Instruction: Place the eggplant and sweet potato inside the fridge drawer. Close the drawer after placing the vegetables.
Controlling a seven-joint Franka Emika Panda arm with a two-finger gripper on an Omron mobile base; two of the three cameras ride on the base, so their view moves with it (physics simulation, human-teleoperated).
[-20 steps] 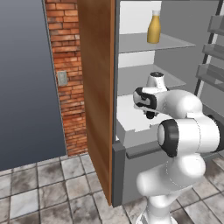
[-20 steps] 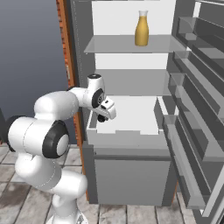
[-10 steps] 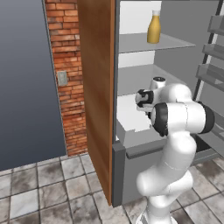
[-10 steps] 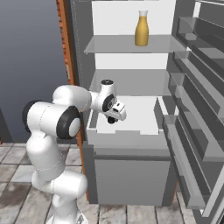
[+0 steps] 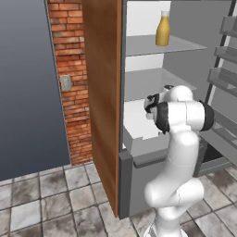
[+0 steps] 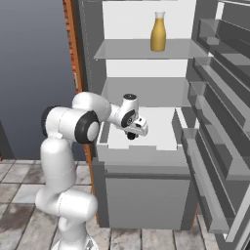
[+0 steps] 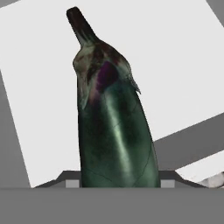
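Observation:
My gripper [image 7: 120, 181] is shut on the eggplant [image 7: 113, 131], a dark glossy body whose stem tip points away from the hand. Behind it lies the white floor of the open fridge drawer [image 7: 175, 65]. From the right base view, the gripper [image 6: 133, 134] hangs just above the left part of the fridge drawer [image 6: 161, 128], with the eggplant [image 6: 131, 136] a small dark spot under the hand. In the left base view the hand [image 5: 152, 105] reaches over the drawer [image 5: 134, 121], half hidden by my forearm. The sweet potato is out of view.
An orange juice bottle [image 6: 157, 32] stands on the upper fridge shelf. Grey door racks [image 6: 217, 102] line the open door at the right. A wooden cabinet panel [image 5: 102, 92] and a brick wall [image 5: 67, 69] stand left of the fridge.
The hand has carried the eggplant a little further over the drawer, and the elbow has swung in closer to the fridge. The grip is unchanged.

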